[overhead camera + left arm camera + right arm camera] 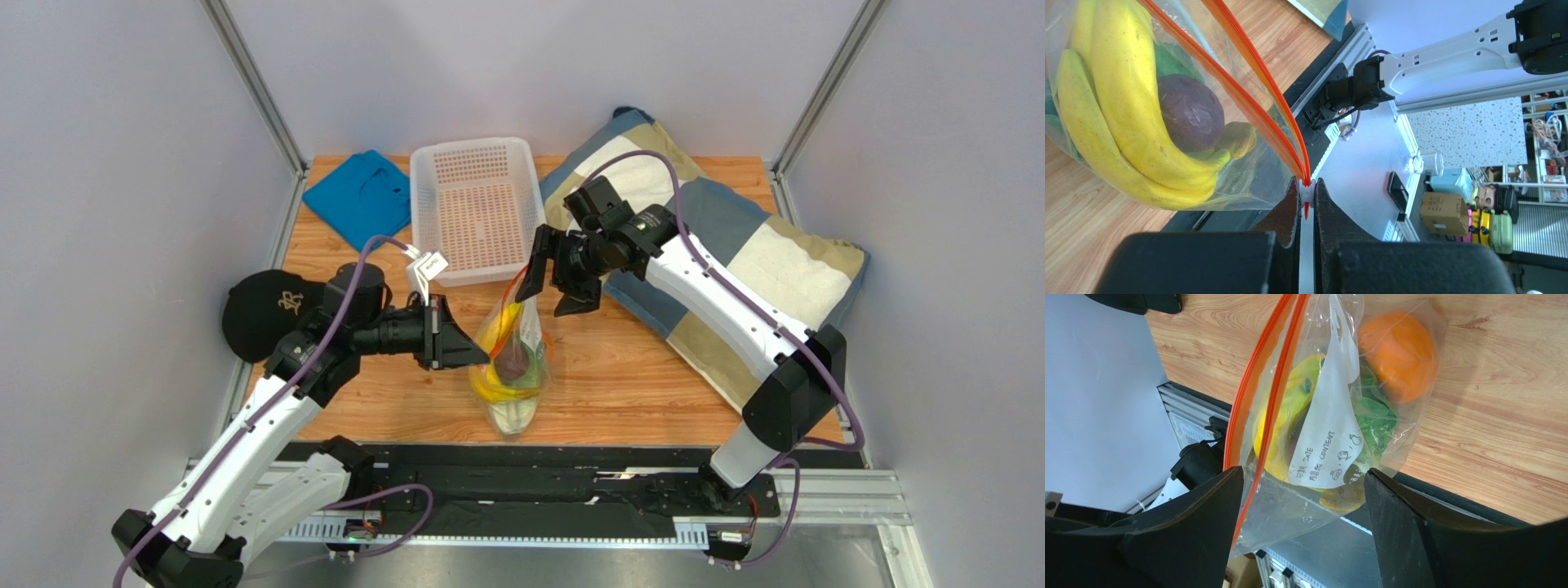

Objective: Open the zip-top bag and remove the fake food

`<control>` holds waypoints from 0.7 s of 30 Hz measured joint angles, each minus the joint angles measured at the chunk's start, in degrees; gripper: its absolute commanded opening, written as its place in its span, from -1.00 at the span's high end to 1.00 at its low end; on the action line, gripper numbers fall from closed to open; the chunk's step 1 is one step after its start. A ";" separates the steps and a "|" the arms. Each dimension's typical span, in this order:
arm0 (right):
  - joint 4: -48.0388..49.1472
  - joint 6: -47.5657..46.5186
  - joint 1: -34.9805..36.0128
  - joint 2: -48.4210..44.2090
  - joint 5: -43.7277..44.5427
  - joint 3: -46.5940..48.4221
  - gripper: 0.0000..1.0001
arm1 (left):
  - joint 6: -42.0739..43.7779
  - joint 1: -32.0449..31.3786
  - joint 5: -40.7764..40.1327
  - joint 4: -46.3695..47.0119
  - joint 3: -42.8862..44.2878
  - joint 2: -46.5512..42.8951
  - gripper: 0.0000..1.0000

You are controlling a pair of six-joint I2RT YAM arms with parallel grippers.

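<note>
Only the left wrist view shows left fingers pinching the bag by its strip end; the right wrist view shows right fingers spread astride the label, open desk beyond.

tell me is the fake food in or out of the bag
In: banana bunch, orange, purple fruit show inside the zip-top bag.

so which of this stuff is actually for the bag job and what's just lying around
For the job: zip-top bag; banana bunch, orange, lettuce, purple fruit inside it; left gripper shut on its zip end; right gripper open around it.
Lying about: white basket, blue cloth, black cap, pillow.
</note>
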 measured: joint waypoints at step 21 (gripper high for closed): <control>0.22 -4.04 2.27 4.72 1.18 3.04 1.00 | 2.19 -1.84 -13.81 -10.93 15.98 13.90 -0.09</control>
